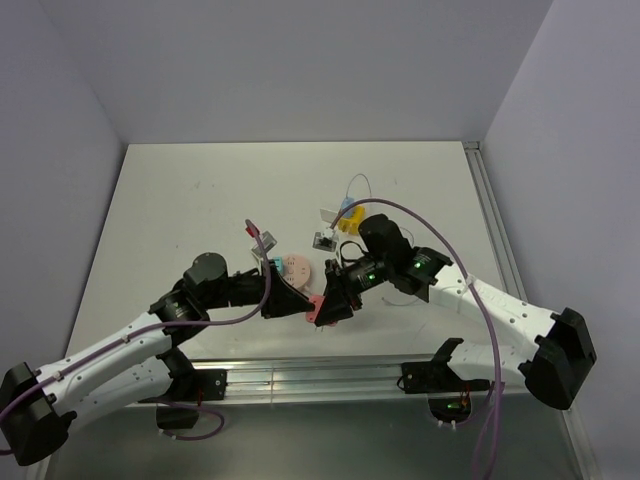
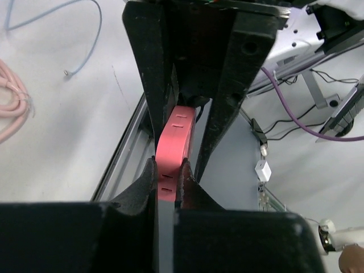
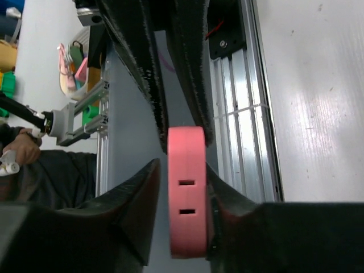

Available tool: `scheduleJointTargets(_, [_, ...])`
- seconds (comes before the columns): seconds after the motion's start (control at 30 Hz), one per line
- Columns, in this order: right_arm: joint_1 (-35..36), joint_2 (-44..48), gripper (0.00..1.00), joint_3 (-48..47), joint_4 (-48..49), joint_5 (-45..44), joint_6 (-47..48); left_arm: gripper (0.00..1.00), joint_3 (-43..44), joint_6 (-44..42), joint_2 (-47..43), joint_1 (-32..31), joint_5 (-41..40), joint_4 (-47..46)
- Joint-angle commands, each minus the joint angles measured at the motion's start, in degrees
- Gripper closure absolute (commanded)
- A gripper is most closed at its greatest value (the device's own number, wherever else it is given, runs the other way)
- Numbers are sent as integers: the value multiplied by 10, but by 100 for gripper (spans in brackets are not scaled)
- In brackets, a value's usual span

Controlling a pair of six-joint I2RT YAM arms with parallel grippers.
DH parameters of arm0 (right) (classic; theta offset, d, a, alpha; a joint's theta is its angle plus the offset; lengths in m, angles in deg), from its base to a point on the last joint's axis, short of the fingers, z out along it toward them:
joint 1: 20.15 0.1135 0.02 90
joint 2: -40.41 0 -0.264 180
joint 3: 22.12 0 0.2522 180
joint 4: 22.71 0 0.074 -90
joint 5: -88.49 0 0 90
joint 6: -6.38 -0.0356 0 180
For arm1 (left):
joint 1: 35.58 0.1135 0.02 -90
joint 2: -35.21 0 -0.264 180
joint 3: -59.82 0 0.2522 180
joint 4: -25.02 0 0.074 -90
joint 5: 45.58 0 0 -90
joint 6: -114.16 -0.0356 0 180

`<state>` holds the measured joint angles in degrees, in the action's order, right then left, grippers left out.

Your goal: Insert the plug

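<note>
The pink plug (image 1: 316, 308) hangs well above the front part of the counter, two slots showing on its side. The left pincer (image 2: 169, 170) is clamped tight on it. The right pincer (image 3: 183, 170) straddles the plug's other end, one finger touching it and the other slightly apart. A pink coiled cable (image 1: 296, 268) lies on the counter, away from the plug.

From above, the pink plug (image 1: 317, 309) shows only as a small, mostly covered sliver.
</note>
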<state>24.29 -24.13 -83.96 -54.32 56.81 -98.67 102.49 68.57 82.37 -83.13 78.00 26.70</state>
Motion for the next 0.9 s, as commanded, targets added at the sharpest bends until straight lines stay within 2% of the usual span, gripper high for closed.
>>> scheduleJointTargets(0.0, [-1, -3, 62, -30, -14, 51, 24, 100, 26, -21, 6, 1, 24, 27])
scheduleJointTargets(0.1, [1, -9, 71, -33, -23, 56, 34, 100, 33, -27, 9, 1, 27, 44])
scheduleJointTargets(0.37, [18, -26, 69, -45, -50, 70, 56, 100, 43, -31, 28, 1, 52, 64])
scheduleJointTargets(0.57, [26, -31, 73, -43, -56, 80, 64, 100, 50, -39, 31, 1, 53, 84])
scheduleJointTargets(0.6, [27, -32, 81, -42, -55, 79, 63, 100, 50, -39, 32, 1, 54, 86])
scheduleJointTargets(0.67, [30, -34, 86, -42, -57, 82, 65, 100, 50, -38, 33, 1, 50, 85])
scheduleJointTargets(0.7, [34, -38, 100, -43, -59, 79, 65, 100, 51, -38, 33, 1, 49, 86])
scheduleJointTargets(0.77, [40, -41, 100, -47, -65, 57, 63, 99, 55, -35, 32, 2, 43, 88])
scheduleJointTargets(0.8, [47, -44, 100, -47, -65, 14, 55, 95, 58, -34, 29, 2, 9, 95])
scheduleJointTargets(0.83, [50, -44, 100, -46, -63, -24, 46, 83, 62, -37, 24, 3, -23, 137])
scheduleJointTargets(0.87, [51, -43, 100, -45, -54, -66, 32, 65, 71, -34, 7, 3, -76, 159])
